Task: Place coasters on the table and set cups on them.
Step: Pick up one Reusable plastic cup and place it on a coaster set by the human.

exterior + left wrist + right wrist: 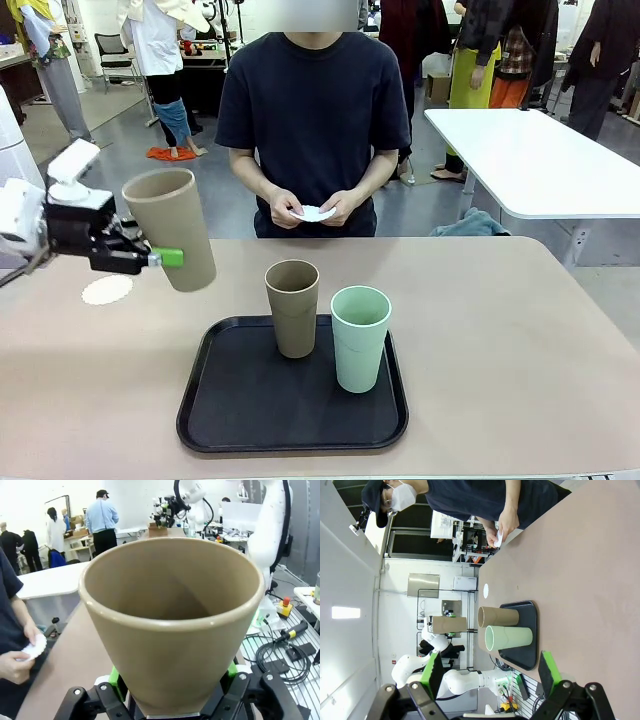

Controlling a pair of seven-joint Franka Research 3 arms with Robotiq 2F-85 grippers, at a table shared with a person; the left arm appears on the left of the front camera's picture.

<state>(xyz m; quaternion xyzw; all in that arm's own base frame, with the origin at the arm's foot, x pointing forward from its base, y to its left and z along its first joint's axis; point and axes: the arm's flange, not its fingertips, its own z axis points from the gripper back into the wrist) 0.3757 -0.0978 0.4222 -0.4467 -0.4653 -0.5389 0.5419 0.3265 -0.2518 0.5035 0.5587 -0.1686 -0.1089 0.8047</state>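
The beige worktop (520,330) bore a black tray (230,400) with one tan cup (292,308) and the mint cup (360,338) side by side. The left arm's fingers (168,257) pinched a second tan cup (170,228), tilted in the air near a coaster (107,290) lying on the worktop; the right arm's fingers (431,672) stood spread, empty. The person's hands (283,212) held another coaster (316,213).

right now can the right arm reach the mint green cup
Probably yes: the right gripper is open and empty, and the mint green cup stands on the right of the tray, the tan cup to its left.
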